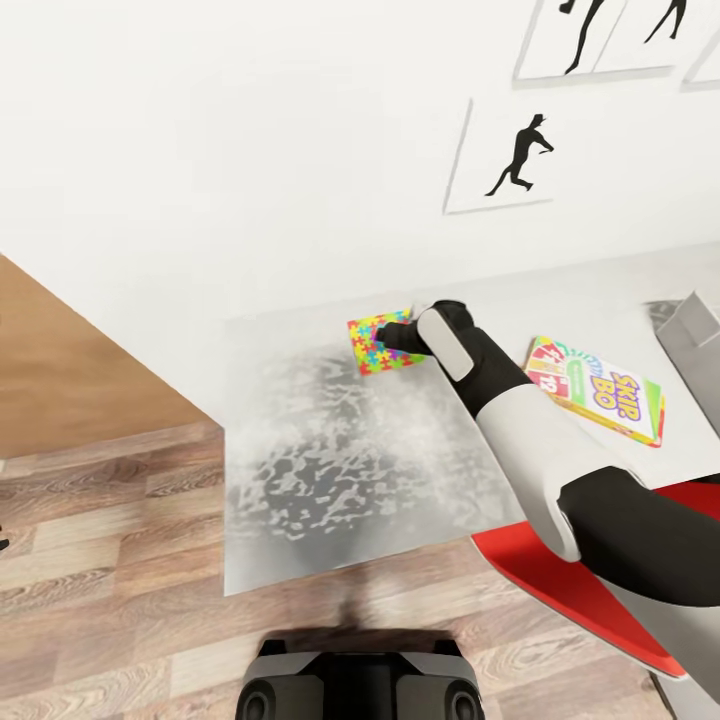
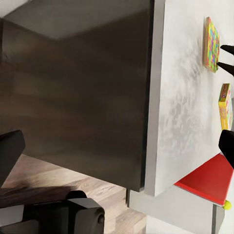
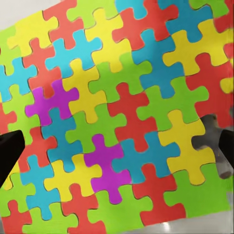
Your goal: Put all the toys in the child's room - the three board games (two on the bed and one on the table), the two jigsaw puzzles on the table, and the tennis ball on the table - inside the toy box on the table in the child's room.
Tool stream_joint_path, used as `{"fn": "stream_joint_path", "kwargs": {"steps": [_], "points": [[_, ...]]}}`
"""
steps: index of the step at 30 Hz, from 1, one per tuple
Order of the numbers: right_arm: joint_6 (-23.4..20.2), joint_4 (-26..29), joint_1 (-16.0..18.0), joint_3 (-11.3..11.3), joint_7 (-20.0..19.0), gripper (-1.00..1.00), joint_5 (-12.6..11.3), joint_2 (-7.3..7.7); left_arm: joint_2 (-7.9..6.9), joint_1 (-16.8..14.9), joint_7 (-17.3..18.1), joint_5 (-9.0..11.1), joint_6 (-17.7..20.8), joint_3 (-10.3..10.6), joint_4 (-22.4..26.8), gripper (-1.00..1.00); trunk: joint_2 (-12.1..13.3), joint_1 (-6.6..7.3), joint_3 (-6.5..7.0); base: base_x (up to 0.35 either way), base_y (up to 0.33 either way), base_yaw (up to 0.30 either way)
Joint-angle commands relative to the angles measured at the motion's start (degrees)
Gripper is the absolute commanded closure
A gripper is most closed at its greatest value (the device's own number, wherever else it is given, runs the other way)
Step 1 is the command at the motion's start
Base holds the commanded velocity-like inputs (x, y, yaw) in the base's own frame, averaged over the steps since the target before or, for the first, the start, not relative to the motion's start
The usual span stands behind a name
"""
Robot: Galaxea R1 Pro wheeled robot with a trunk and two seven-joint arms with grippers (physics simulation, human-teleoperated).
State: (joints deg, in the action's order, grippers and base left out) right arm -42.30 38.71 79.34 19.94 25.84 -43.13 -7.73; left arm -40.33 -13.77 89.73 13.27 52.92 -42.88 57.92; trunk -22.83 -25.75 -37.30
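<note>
Jigsaw puzzle (image 1: 372, 345) flat on table (image 1: 300, 460) at frame centre, right gripper (image 1: 392, 338) hovering over it with jaws spread wide, unclosed; pickup step underway, next likely lowering to close across its edges.

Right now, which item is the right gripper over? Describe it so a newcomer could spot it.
On the table, at the far edge by the wall, lies a jigsaw puzzle under the right gripper. Unlike the lettered Skip-Bo box nearby, it is a square of multicolour interlocking pieces.
</note>
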Motion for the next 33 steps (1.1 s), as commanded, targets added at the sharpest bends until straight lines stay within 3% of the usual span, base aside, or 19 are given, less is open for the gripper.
{"fn": "stream_joint_path", "kwargs": {"steps": [1, 13, 20, 33], "points": [[-0.1, 0.1, 0.1, 0.2, 0.8, -1.0, -0.6, 0.06, -0.01, 0.0, 0.3, -0.1, 0.6, 0.0, 0.0, -1.0, -0.1, -0.03, -0.07, 0.0, 0.035, 0.0], [-4.4, 0.3, 2.4, 0.1, 2.2, -1.0, -0.7, 0.06, -0.01, 0.0, 0.3, -0.1, 0.6, 0.0, 0.0, -1.0, -0.1, -0.03, -0.07, 0.0, 0.008, 0.0], [-5.1, 0.3, 3.9, 0.1, 2.7, -1.0, -0.7, -0.09, -0.01, 0.0, 0.3, -0.1, 0.6, 0.0, 0.0, -1.0, -0.1, -0.03, -0.07, 0.0, 0.0, 0.0], [-5.5, 0.1, 6.1, 0.0, 7.2, -1.0, -0.8, -0.28, -0.01, 0.0, 0.3, -0.1, 0.6, 0.0, 0.0, -1.0, -0.1, -0.03, -0.07, 0.0, 0.0, 0.0]]}}
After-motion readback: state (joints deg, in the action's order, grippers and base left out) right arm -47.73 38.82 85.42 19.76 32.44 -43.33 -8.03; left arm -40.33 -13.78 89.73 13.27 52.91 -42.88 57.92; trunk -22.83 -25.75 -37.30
